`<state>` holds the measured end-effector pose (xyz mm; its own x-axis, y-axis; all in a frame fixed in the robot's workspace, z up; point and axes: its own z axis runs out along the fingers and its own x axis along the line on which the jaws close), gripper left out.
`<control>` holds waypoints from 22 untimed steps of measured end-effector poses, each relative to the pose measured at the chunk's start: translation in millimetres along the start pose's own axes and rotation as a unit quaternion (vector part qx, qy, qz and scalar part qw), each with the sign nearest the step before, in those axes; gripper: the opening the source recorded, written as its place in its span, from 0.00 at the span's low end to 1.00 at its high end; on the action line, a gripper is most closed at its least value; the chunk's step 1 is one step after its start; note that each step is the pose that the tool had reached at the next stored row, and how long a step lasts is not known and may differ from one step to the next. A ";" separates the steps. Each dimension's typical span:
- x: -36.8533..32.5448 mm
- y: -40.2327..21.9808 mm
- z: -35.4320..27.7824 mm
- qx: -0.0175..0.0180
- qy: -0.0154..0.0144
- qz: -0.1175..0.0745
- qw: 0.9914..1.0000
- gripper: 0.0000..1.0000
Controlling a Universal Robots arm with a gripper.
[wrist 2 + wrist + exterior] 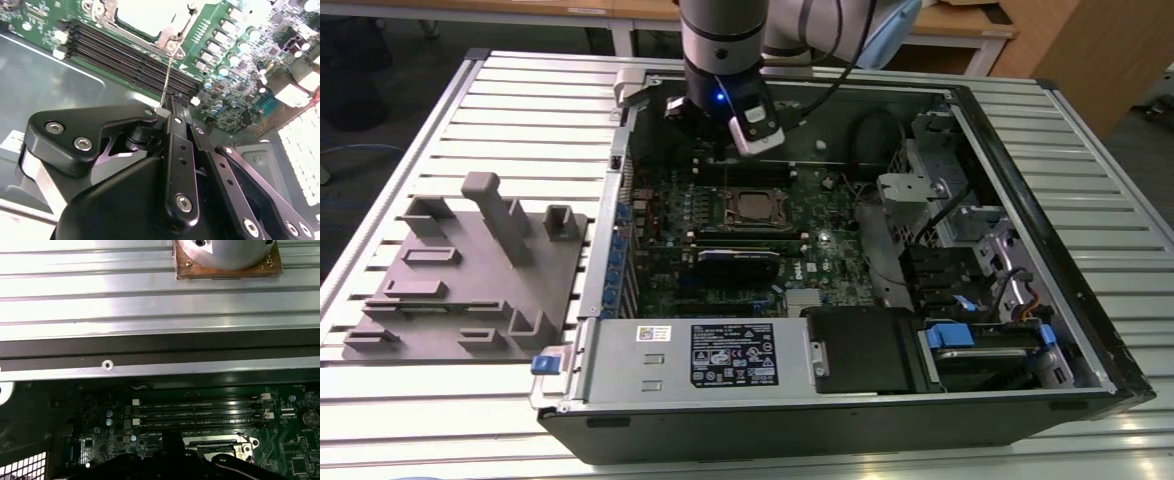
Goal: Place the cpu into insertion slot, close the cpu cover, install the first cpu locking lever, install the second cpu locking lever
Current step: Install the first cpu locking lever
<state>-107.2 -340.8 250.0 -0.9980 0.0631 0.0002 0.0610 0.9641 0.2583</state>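
In the exterior view my gripper (718,150) hangs inside the open computer case, just beyond the far side of the insertion slot (726,213). The cpu (754,207), dull silver, lies in that slot. In the second wrist view the cpu (150,12) sits under the silvery cpu cover (167,36), which lies flat around it. A thin wire locking lever (167,75) rises from the socket corner to my gripper (172,106). The black fingers (176,135) are shut together, and the lever's end rests against their tip. The socket (215,444) also appears in the first wrist view.
Black memory slots (125,55) run between the socket and my gripper. A grey fixture block (467,270) stands on the slatted table at the exterior view's left. The case holds a power supply (707,355), a black card (736,262) and a drive cage (947,200).
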 end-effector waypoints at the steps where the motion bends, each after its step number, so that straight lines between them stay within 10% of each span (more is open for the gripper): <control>1: -1.8 0.1 0.1 0.000 0.000 0.000 1.000 0.10; 22: -16.9 1.0 0.5 0.000 0.000 0.000 1.000 0.10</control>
<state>-90.2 -340.8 249.7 -0.9980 0.0632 0.0002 0.0611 0.9641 0.2583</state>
